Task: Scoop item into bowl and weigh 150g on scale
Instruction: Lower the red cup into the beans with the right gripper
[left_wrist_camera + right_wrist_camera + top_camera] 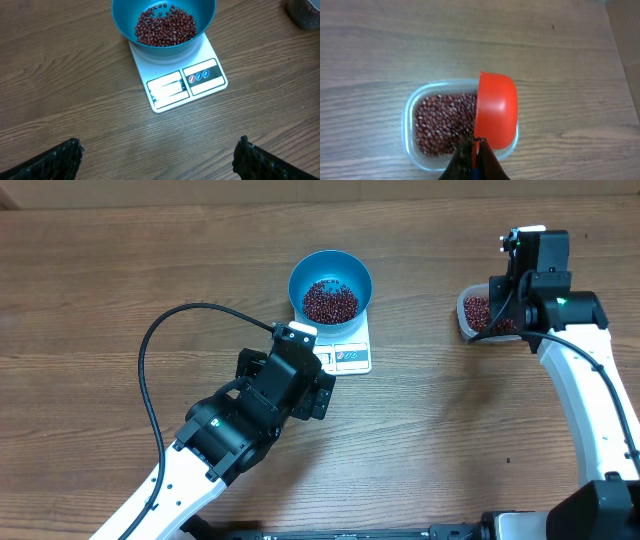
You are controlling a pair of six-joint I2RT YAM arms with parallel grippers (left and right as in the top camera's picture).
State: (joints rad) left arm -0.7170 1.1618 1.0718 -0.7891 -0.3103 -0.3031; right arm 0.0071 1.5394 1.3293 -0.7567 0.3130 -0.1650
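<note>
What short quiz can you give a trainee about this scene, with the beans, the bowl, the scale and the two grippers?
1. True or false: the blue bowl, with beans in it, stands on the scale.
2. What does the right gripper hold? A) the red scoop; B) the blue bowl; C) nothing.
3. Fill in: the left gripper is ___ and holds nothing.

Key: 1 true; 2 A; 3 open.
</note>
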